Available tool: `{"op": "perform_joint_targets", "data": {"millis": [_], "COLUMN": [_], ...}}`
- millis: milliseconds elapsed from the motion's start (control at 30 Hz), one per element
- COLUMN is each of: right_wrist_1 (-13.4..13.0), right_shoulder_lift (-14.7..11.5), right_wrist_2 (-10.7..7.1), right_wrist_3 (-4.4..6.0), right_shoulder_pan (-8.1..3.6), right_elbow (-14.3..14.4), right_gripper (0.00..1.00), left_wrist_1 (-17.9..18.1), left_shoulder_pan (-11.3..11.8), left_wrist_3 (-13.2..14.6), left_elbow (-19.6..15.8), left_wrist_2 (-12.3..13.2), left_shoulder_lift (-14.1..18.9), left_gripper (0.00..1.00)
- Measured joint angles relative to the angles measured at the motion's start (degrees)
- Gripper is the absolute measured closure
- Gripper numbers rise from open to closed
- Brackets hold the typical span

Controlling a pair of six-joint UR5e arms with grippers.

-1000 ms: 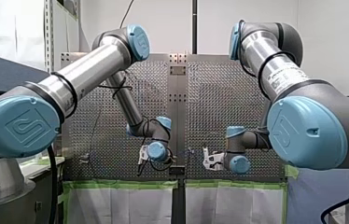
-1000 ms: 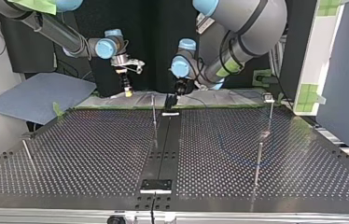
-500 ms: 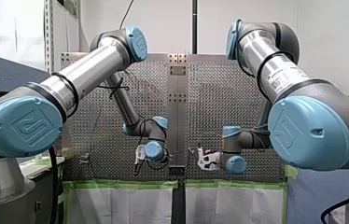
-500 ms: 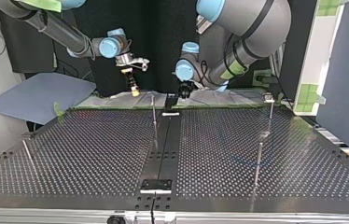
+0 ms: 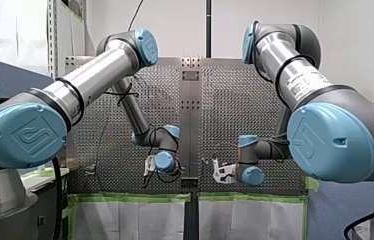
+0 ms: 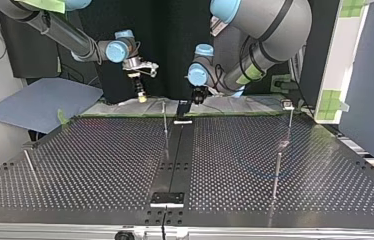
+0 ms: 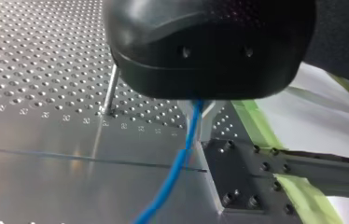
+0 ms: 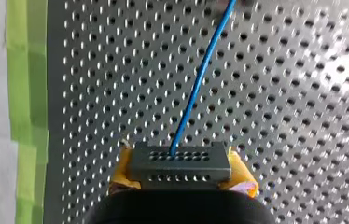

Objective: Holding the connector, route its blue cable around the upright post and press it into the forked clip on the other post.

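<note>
Plainly the routing is not yet made: the robot's right hand (image 8: 182, 169) clamps the dark connector (image 8: 179, 161) between its yellow pads (image 8: 243, 181), and the blue cable (image 8: 196, 88) runs straight ahead of it over the perforated counter (image 8: 303, 116). The left hand (image 7: 199, 116) has its metal fingers (image 7: 208, 123) drawn narrow about the same cable, which trails out below it, with an upright post (image 7: 111, 91) just beside it. To do this well, I judge the right hand should carry the connector round the far side of that post with the cable low on the shaft, so it cannot slip over the top. Meanwhile the left hand should guide without kinking it. The post with a small head (image 6: 288, 105), well off beyond the left hand, may be where the cable gets pressed in, but it is too small to tell.
</note>
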Motion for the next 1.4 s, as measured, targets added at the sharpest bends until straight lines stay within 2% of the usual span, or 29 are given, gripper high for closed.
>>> {"op": "perform_joint_targets", "data": {"millis": [433,700,1000,1200,1400], "right_wrist_1": [0.2,0.3,0.2,0.1,-0.1], "right_shoulder_lift": [0.1,0.2,0.2,0.2,0.2], "right_wrist_2": [1.87,2.26,2.29,2.29,2.18], "right_wrist_3": [0.27,0.34,0.53,1.0,1.92], "right_shoulder_pan": [-1.36,-2.23,-3.3,-3.87,-4.7], "right_elbow": [0.0,0.0,0.0,-0.1,-0.6], "right_gripper": [1.0,1.0,1.0,1.0,1.0], "left_wrist_1": [-0.8,-0.9,-0.8,-0.9,-0.8], "left_shoulder_pan": [0.4,0.4,-0.1,-0.5,-1.1], "left_wrist_3": [0.7,1.1,1.4,1.8,2.0], "left_elbow": [0.0,0.1,1.7,2.0,2.0], "left_wrist_2": [0.0,0.0,0.0,0.0,0.0], "left_shoulder_lift": [0.0,0.0,0.0,0.0,0.0], "left_gripper": [1.0,1.0,1.0,1.0,1.0]}}
